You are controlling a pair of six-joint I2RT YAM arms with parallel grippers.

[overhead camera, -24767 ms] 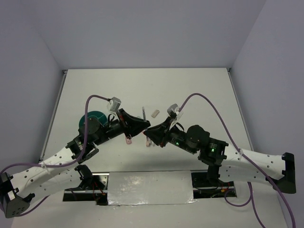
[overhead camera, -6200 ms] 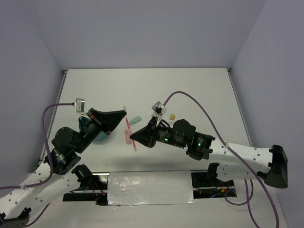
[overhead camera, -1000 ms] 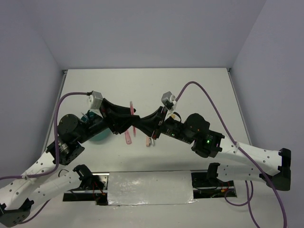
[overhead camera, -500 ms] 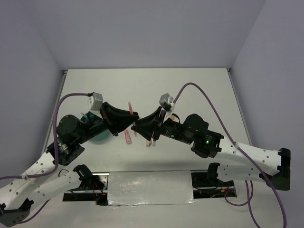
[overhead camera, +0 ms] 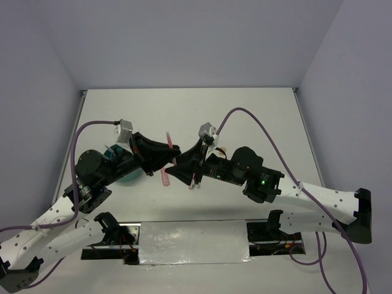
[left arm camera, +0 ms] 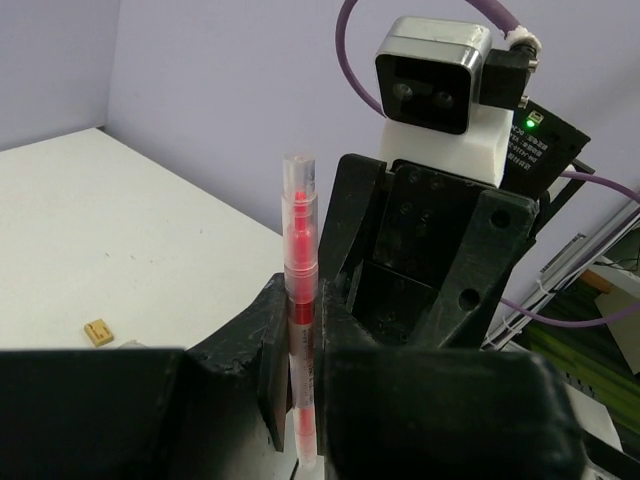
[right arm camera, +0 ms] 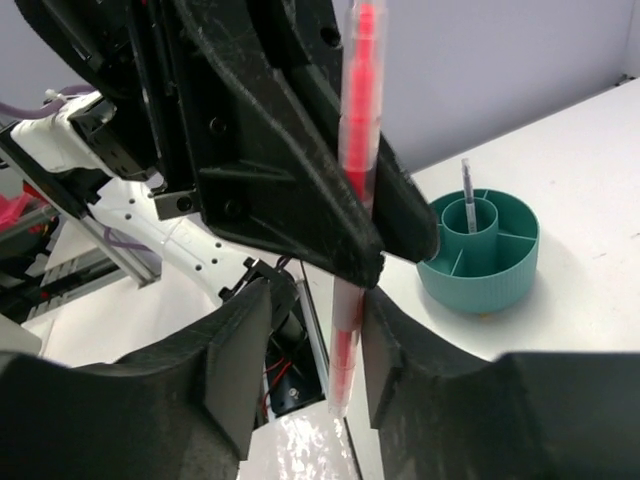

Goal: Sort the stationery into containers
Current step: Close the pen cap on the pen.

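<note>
Handover in mid-air above the tabletop (overhead camera: 245, 116), just right of the round teal organizer (right arm camera: 485, 285) in the overhead view: the left end effector (left arm camera: 300, 335) clamps a thin pink pen (left arm camera: 299, 250) upright. The right end effector (right arm camera: 320, 310) faces it, fingers slightly parted either side of the pen's lower part. A thin dark pen (right arm camera: 467, 185) stands in the organizer's centre tube.

light: even, soft | shadows: faint | wrist foregrounds blurred
</note>
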